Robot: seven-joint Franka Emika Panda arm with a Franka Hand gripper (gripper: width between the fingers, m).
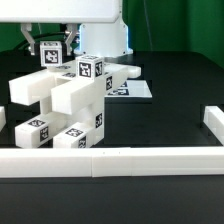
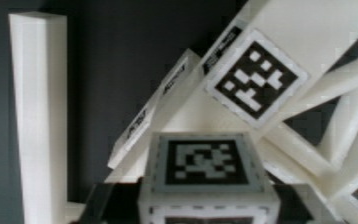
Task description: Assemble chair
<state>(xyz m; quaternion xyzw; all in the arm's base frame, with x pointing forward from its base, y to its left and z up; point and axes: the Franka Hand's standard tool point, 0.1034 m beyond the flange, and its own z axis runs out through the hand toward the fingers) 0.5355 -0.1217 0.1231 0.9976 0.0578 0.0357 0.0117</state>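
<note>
Several white chair parts (image 1: 70, 100) stand stacked on the dark surface (image 1: 170, 125), toward the exterior view's left.

Tagged bars and blocks lean together in a blocky pile; two small tagged pieces (image 1: 35, 131) lie just inside the low white border wall (image 1: 120, 160) at the near edge. Behind the pile, the marker board (image 1: 135, 90) lies flat. The pincer (image 1: 52, 45) hangs over the pile's back, closed on a tagged block. The wrist view shows tagged white bars (image 2: 256, 75) close up, tilted.

Glossy white arm (image 1: 95, 25), dark pincer (image 1: 47, 45).
</note>
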